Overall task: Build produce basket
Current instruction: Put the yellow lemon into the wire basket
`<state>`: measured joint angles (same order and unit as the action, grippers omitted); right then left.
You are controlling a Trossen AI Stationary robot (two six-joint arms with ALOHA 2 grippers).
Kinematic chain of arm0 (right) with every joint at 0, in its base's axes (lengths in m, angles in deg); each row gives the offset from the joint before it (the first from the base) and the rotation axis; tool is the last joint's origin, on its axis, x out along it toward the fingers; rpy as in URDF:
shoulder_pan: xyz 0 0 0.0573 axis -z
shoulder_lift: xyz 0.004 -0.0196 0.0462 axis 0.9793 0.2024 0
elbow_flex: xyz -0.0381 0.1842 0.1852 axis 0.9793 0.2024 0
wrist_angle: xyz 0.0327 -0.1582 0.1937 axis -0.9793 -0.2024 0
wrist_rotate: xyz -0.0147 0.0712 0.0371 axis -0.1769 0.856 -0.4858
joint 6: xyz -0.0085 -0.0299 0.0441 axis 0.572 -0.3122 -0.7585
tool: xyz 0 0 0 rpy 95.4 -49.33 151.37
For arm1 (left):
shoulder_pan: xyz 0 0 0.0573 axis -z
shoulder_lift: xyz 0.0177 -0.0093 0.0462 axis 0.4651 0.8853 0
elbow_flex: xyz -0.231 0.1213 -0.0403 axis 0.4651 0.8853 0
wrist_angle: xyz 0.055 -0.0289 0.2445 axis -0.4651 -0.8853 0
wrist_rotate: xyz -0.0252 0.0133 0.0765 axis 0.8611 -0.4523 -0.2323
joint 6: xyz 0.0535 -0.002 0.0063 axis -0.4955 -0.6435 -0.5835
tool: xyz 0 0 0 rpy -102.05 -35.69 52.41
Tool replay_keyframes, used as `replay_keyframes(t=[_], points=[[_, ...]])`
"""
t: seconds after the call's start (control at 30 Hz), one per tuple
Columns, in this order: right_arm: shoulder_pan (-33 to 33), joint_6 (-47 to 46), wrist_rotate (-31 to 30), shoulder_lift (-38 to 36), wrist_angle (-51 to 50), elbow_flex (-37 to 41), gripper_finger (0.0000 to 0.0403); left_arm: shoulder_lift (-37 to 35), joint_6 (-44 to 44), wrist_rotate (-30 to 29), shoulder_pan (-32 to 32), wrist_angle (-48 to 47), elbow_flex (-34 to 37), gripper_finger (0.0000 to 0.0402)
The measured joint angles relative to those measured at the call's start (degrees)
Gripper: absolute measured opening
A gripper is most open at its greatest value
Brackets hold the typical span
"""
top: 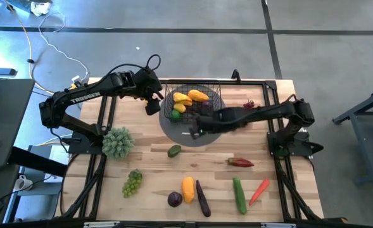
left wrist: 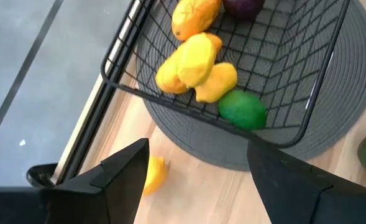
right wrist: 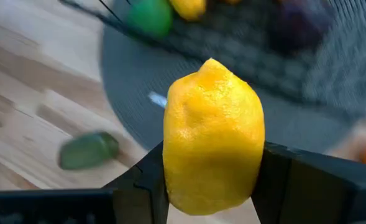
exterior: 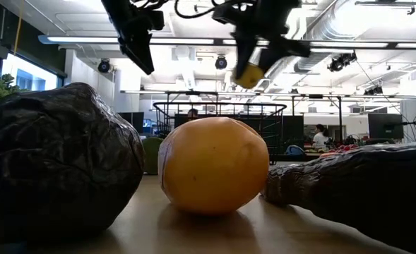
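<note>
While the black wire basket (top: 195,101) sits on a round grey mat (top: 192,134) toward the far middle of the wooden counter (top: 154,164), it already holds several yellow and orange pieces, a green one and something dark purple. Its sides flare outward, and the grid shows the mat beneath. A lemon (right wrist: 212,137), bright yellow with a dimpled skin and a small nub at one end, is pinched between the two dark fingers of the right claw (right wrist: 212,180), raised above the mat just beside the basket's near edge. That arm reaches in from the right side, stretched long and nearly level across the counter. The left claw (left wrist: 192,180) hangs over the basket's left rim with its fingers spread wide and nothing between them, its arm bent at the elbow and angled in from the left. A small yellow piece (left wrist: 153,174) lies on the counter below it. More produce is scattered along the near half: green grapes (top: 132,182), an avocado (top: 174,151), a cucumber (top: 239,194), a carrot (top: 259,190).
</note>
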<state>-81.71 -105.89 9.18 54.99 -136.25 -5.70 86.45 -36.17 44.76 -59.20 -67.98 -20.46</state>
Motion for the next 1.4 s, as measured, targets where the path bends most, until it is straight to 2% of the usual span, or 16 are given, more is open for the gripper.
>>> replay_keyframes(t=[0.3, 0.57, 0.97, 1.4], points=[[8.28, 18.88, 5.66, 0.00, 14.70, -0.02, 0.0140, 0.00, 1.55, -5.11, 0.00, -0.86, 0.00, 0.0260], [13.63, 32.17, 8.60, 0.31, 24.30, 1.27, 0.0140, 0.00, 3.12, -5.99, 0.00, -0.86, 0.00, 0.0260], [20.28, 44.19, 20.15, 7.94, 28.29, 1.33, 0.0140, 0.00, 10.26, -7.73, 0.00, -0.86, 0.00, 0.0260], [22.98, 51.68, 23.03, 11.69, 28.18, 1.36, 0.0143, 0.00, 9.47, -7.26, 0.07, -2.54, 0.00, 0.0260]])
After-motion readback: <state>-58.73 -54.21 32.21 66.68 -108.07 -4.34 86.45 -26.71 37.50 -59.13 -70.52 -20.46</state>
